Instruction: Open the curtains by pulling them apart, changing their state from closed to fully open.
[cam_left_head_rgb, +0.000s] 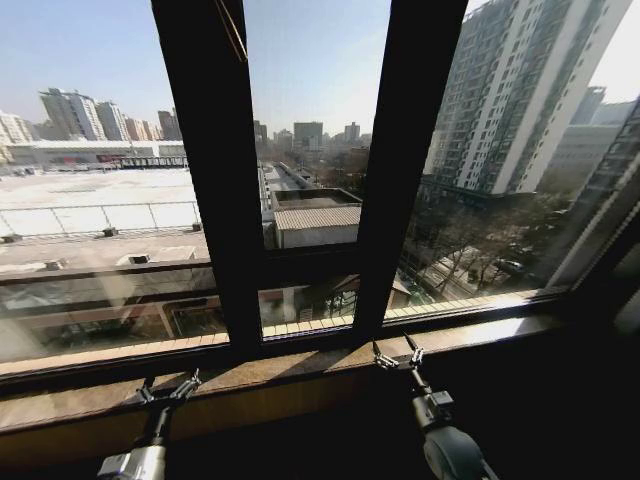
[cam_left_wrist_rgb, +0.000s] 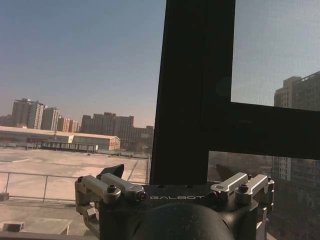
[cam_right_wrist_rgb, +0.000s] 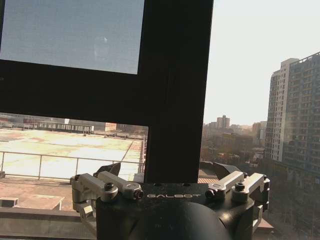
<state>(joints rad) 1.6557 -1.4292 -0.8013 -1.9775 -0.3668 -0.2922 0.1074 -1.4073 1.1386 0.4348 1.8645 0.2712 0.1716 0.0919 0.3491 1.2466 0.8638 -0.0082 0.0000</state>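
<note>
Here, both open hands, left hand (cam_left_head_rgb: 168, 388) and right hand (cam_left_head_rgb: 398, 353), face bare window frame (cam_left_head_rgb: 215, 200).

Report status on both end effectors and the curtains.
Left end effector and right end effector open, empty, low at the window sill. No curtain fabric across the glass. Black window frame ahead.

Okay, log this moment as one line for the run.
left pincer: open, low by sill | right pincer: open, low by sill | window frame: uncovered
</note>
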